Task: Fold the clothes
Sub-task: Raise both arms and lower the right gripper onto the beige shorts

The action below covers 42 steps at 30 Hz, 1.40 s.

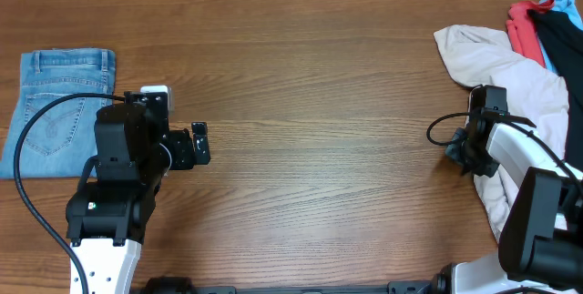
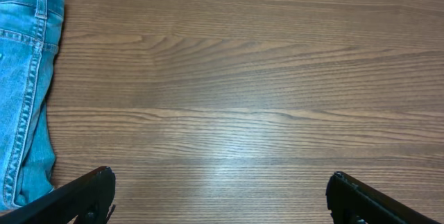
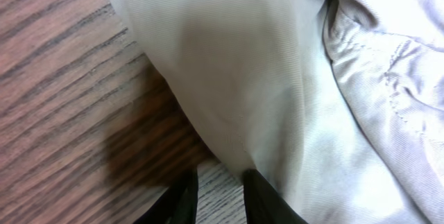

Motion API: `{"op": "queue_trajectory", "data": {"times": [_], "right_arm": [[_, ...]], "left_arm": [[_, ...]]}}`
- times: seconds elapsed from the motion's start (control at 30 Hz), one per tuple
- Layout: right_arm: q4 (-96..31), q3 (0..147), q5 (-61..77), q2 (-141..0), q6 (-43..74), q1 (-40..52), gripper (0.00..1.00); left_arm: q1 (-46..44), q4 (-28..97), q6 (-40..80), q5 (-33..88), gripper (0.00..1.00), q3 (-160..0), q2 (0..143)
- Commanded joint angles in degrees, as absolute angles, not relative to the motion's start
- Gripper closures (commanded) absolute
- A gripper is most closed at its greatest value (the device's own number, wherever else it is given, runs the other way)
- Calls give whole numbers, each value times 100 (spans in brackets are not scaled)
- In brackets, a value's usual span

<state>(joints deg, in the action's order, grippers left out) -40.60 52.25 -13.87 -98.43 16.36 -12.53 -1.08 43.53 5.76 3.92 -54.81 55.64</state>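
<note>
The clothes, a pale cream pair of shorts, lie crumpled at the table's right edge. In the right wrist view the cream cloth fills most of the frame, with a stitched seam at the right. My right gripper is at the shorts' left edge, its jaws drawn close together. A narrow strip of wood shows between them, and the cloth's edge lies over the right fingertip. Whether cloth is pinched is not visible. My left gripper hovers over bare wood at the left, its jaws wide apart and empty.
Folded light-blue jeans lie at the far left, their edge showing in the left wrist view. Red, light-blue and black garments are heaped at the back right corner beside the shorts.
</note>
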Motion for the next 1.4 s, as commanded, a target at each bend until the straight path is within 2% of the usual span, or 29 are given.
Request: {"op": "queue_trajectory", "data": {"times": [0.0, 0.07, 0.33, 0.6, 0.73, 0.77, 0.83, 0.87, 1.0, 1.27, 1.37], "right_arm": [[-4141, 5078, -1564, -10106, 1680, -1262, 75], [-4136, 5078, -1562, -10106, 1811, -1262, 95], [-4215, 5214, -1538, -10016, 1828, -1260, 96], [-5251, 6827, -827, -8812, 1756, -1129, 96], [-5247, 6971, -834, -8602, 1673, -1114, 96], [-5304, 6954, -856, -8626, 1673, -1149, 91], [-5382, 6836, -897, -8700, 1673, -1251, 65], [-5398, 6744, -895, -8764, 1675, -1306, 57], [-5369, 6318, -895, -8971, 1673, -1509, 44], [-4928, 5489, -1109, -9063, 1610, -1925, 23], [-4757, 5271, -1131, -9063, 1612, -2043, 23]], "left_arm": [[-75, 4324, 537, 458, 0, -5640, 5579], [-75, 4324, 534, 456, 0, -5640, 5579], [-75, 4307, 532, 447, 0, -5640, 5588], [-75, 4281, 534, 449, 0, -5640, 5599], [-75, 4283, 534, 449, 0, -5640, 5599], [-75, 4283, 534, 449, 0, -5640, 5599], [-75, 4285, 534, 451, 0, -5640, 5599], [-75, 4285, 534, 451, 0, -5640, 5599], [-75, 4283, 534, 451, 0, -5640, 5599], [-75, 4283, 534, 451, 0, -5640, 5616], [-75, 4285, 534, 454, 0, -5640, 5649]]}}
